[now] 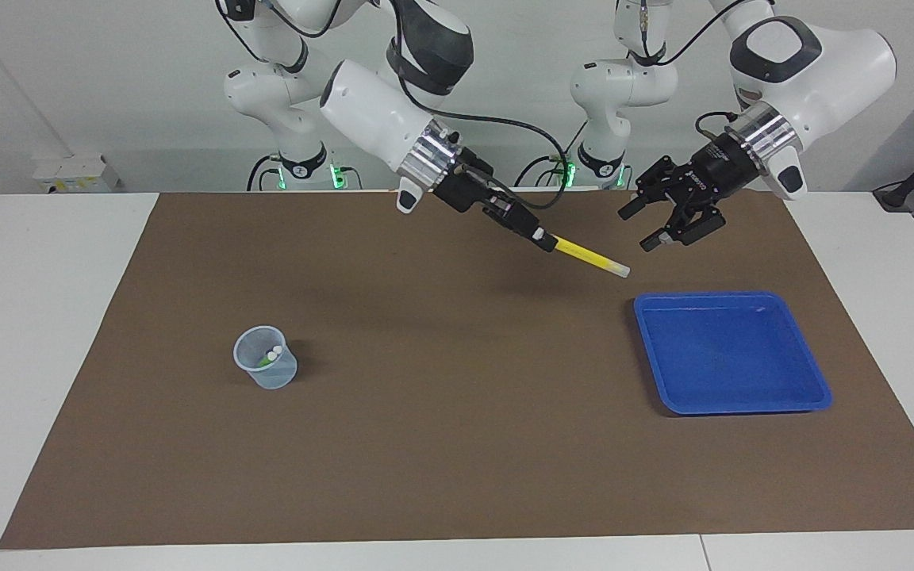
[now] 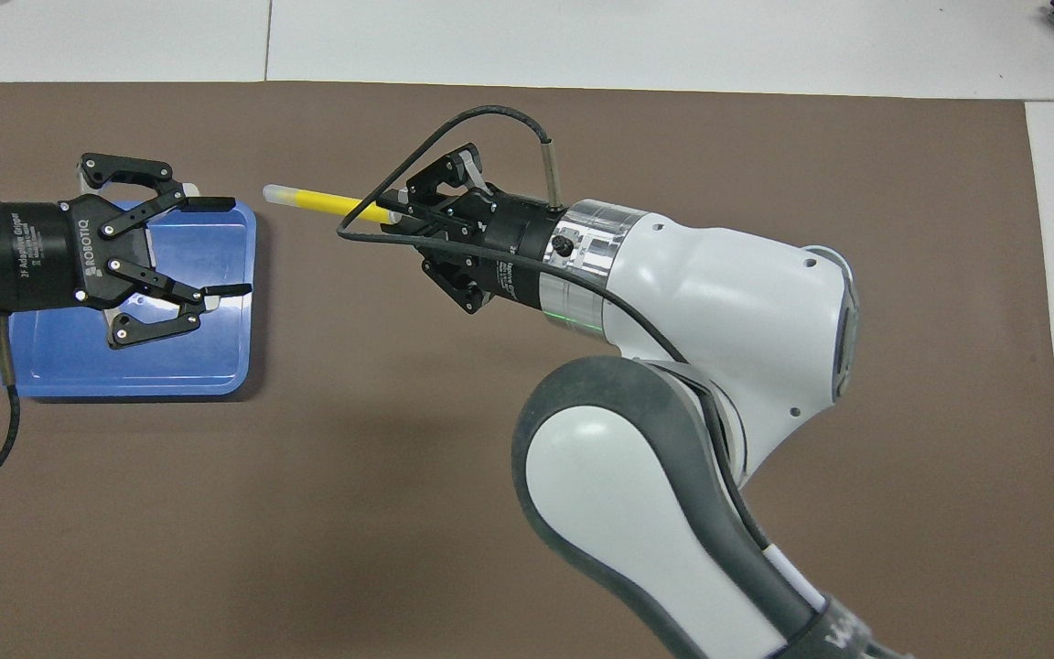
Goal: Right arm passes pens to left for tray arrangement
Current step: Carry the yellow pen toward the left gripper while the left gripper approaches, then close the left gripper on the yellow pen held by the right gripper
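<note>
Step in hand: the handover of the yellow pen [image 1: 588, 257] from the right gripper [image 1: 538, 235] to the left gripper [image 1: 647, 228], in the air over the brown mat [image 1: 441, 444] on the worktop.
Right gripper: it is closed on one end of the yellow pen; the pen sticks out toward the left arm's end of the worktop, and its pale free end [image 2: 276, 193] points at the left gripper.
Left gripper: its fingers are spread apart and hold nothing; it hangs over the tray [image 1: 743, 396] edge that is closest to the pen, a small gap from the pen's tip.
Tray: blue and with nothing in it, at the left arm's end of the mat.
Other pens: they stand in the clear cup [image 1: 266, 369] at the right arm's end.
How to do it well: I think the left gripper should come straight along the pen's line, so that the free end goes between its fingers, and close on the yellow body, not only on the tip.
Release: the right gripper should open only after the left one holds firmly.
Risk: a pen taken slanted may swing or fall beside the tray.
</note>
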